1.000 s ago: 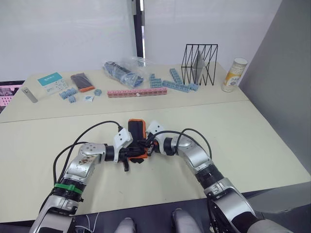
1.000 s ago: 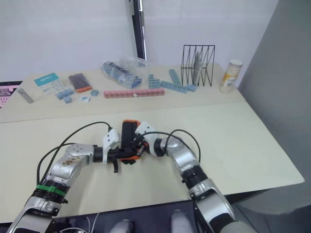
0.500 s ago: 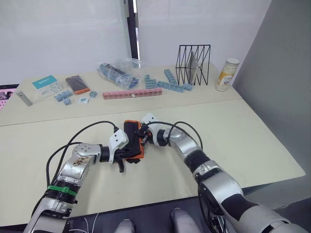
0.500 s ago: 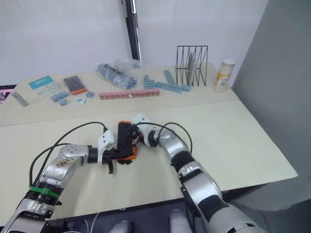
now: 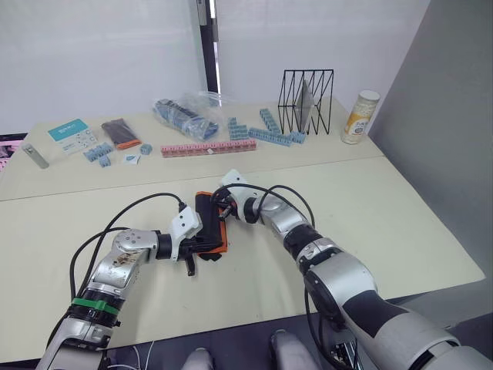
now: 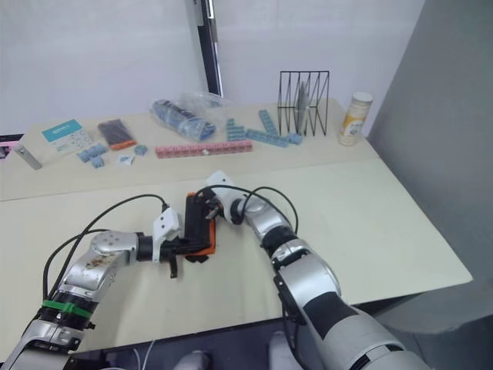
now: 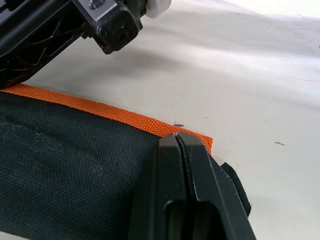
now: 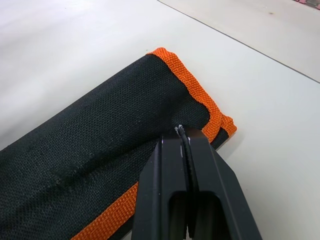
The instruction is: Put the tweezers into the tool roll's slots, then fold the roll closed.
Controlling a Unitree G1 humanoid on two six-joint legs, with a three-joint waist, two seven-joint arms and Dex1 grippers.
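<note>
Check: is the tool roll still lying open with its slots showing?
No, the tool roll is folded shut, only its black outer fabric and orange edging visible.

At frame centre, the folded tool roll (image 5: 210,222) lies on the pale desk (image 5: 400,216), with the left claw (image 5: 202,248) at its lower end and the right claw (image 5: 219,206) at its upper right edge. Along the top, a black wire rack (image 5: 310,101) stands beside a tan canister (image 5: 360,117).
</note>
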